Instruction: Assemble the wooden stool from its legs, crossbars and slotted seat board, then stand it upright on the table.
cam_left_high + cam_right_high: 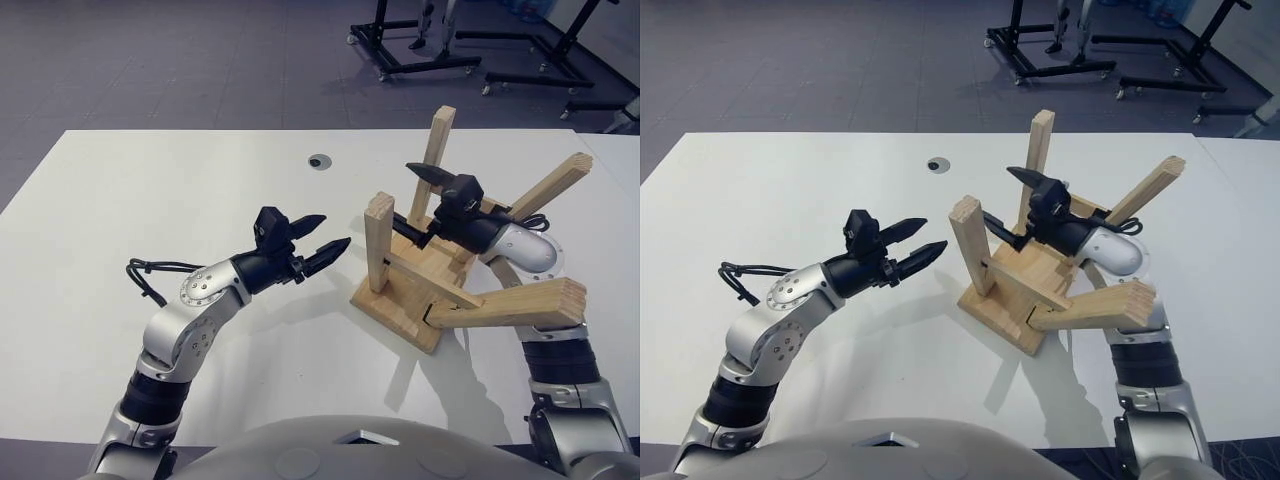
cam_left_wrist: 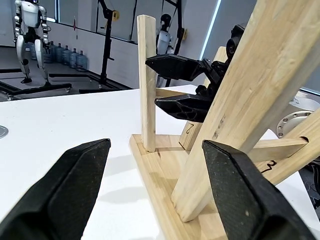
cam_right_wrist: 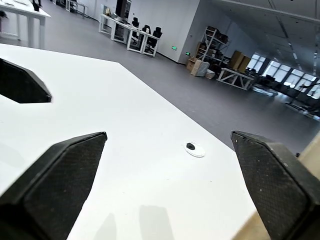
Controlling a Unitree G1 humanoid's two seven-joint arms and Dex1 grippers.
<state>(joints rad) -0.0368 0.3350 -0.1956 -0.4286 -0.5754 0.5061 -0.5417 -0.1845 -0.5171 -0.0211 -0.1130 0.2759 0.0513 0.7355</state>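
Stool (image 1: 408, 296) assembled, flip pending
It lies seat-down on the table (image 1: 150, 200), legs up; left claw (image 1: 330, 232) beside it, right claw (image 1: 1000, 193) among the legs, both spread empty. Next, likely: grip and turn.

The stool (image 1: 400, 300) is showing pale, bare wood with visible grain, matt and unvarnished. The tabletop (image 1: 150, 190) is looking smooth, white and matt. The fingers (image 2: 65, 190) of the left gripper (image 1: 335, 230) are showing matt black, finely textured plastic; its arm (image 1: 195, 300) is gleaming silvery metal.
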